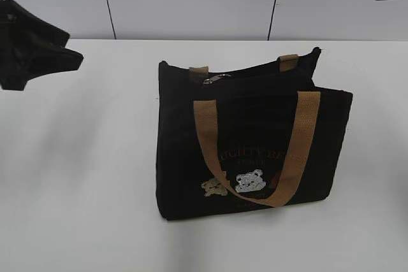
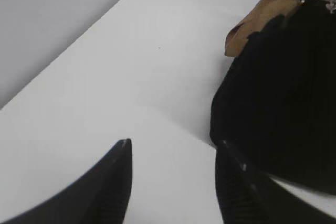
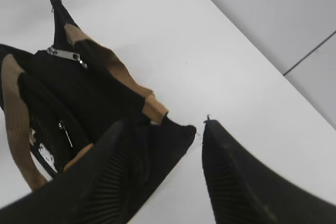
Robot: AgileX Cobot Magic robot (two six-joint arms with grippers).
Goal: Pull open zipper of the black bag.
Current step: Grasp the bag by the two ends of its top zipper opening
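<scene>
black bag (image 1: 252, 141) mid-table (image 1: 83, 176) | both grippers apart, clear of it

Faint tan lettering on the black bag (image 1: 255, 138) front, partly hidden by the tan handle (image 1: 299, 151), reads roughly "GHTY", with a smaller illegible line beneath, above the bear patches (image 1: 236, 183).

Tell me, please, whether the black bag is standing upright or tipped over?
Upright: the black bag stands on its base on the white table, its front handle hanging down and its silver zipper pull at the top edge.
</scene>
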